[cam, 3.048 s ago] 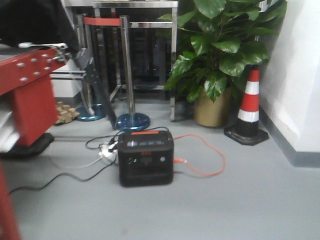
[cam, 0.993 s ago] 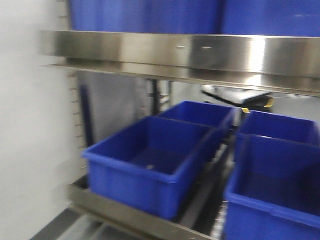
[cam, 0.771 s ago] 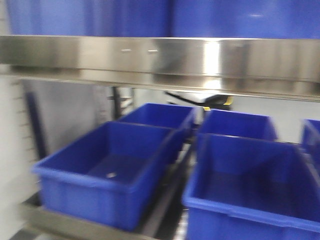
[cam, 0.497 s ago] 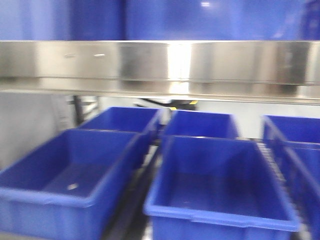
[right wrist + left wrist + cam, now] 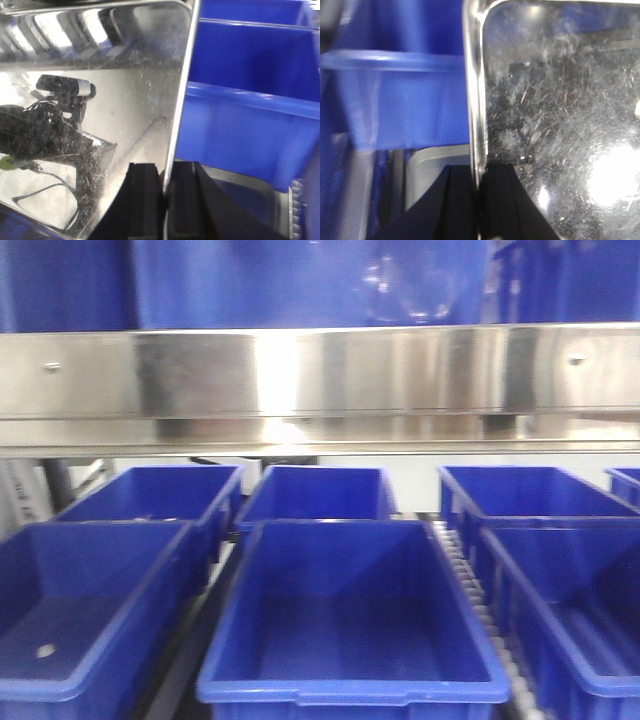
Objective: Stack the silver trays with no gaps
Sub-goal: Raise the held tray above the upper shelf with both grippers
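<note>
In the front view, a steel rail (image 5: 320,375) spans the frame above rows of open blue bins (image 5: 350,620), with narrow gaps between their rims. In the left wrist view, the left claw (image 5: 477,200) is clenched on the left rim of a silver tray (image 5: 560,125), with a blue bin (image 5: 395,100) just beyond that edge. In the right wrist view, the right claw (image 5: 164,200) grips the right rim of a silver tray (image 5: 100,100), with more bins close beside it.

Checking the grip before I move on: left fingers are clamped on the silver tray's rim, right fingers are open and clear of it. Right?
Not quite. The right wrist view shows the right fingers shut on the rim of the silver tray, not open. The left fingers are clamped on the rim as you said.
</note>
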`<action>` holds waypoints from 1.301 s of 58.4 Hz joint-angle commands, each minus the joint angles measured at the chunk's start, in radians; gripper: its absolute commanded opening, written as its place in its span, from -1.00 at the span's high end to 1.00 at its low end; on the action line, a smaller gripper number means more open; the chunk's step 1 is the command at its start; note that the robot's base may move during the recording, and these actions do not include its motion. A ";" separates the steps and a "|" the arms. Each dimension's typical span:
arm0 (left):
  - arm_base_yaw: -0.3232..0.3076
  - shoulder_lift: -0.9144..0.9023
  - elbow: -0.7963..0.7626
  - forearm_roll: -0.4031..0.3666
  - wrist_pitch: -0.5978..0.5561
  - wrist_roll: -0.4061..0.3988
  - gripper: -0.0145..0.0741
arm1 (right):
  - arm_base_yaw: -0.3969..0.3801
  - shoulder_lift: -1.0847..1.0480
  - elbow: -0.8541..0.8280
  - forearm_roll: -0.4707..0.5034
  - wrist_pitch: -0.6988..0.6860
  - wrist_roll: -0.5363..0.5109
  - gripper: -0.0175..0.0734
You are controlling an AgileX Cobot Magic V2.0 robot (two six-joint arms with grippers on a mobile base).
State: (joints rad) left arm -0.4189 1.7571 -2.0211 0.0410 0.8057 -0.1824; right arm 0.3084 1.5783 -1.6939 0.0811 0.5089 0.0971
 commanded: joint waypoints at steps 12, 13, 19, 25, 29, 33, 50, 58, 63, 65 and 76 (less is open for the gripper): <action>-0.010 -0.005 -0.007 -0.025 -0.039 0.014 0.72 | 0.014 -0.014 -0.010 0.029 -0.054 -0.017 0.78; -0.010 -0.005 -0.007 -0.025 -0.039 0.014 0.72 | 0.014 -0.014 -0.010 0.029 -0.054 -0.017 0.78; -0.010 -0.005 -0.007 -0.025 -0.039 0.014 0.72 | 0.014 -0.014 -0.010 0.029 -0.054 -0.017 0.78; -0.010 -0.005 -0.007 -0.025 -0.039 0.014 0.72 | 0.014 -0.014 -0.010 0.029 -0.054 -0.017 0.78; -0.010 -0.005 -0.007 -0.025 -0.039 0.014 0.72 | 0.014 -0.014 -0.010 0.029 -0.054 -0.017 0.78; -0.010 -0.005 -0.007 -0.025 -0.039 0.014 0.72 | 0.014 -0.014 -0.010 0.029 -0.054 -0.017 0.78; -0.010 -0.005 -0.007 -0.025 -0.039 0.014 0.72 | 0.014 -0.014 -0.010 0.029 -0.054 -0.017 0.78; -0.011 -0.005 -0.007 -0.025 -0.041 0.014 0.72 | 0.014 -0.014 -0.010 0.029 -0.054 -0.017 0.78; -0.011 -0.005 -0.007 -0.025 -0.051 0.014 0.72 | 0.014 -0.014 -0.010 0.029 -0.056 -0.017 0.78; -0.011 -0.005 -0.007 -0.025 -0.042 0.014 0.72 | 0.014 -0.014 -0.010 0.029 -0.056 -0.017 0.78; -0.011 0.024 -0.007 -0.024 0.062 0.016 0.72 | 0.014 0.007 -0.010 0.029 0.010 -0.017 0.78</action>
State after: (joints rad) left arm -0.4189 1.7621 -2.0228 0.0389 0.8394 -0.1824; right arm 0.3084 1.5810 -1.6939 0.0811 0.5362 0.0971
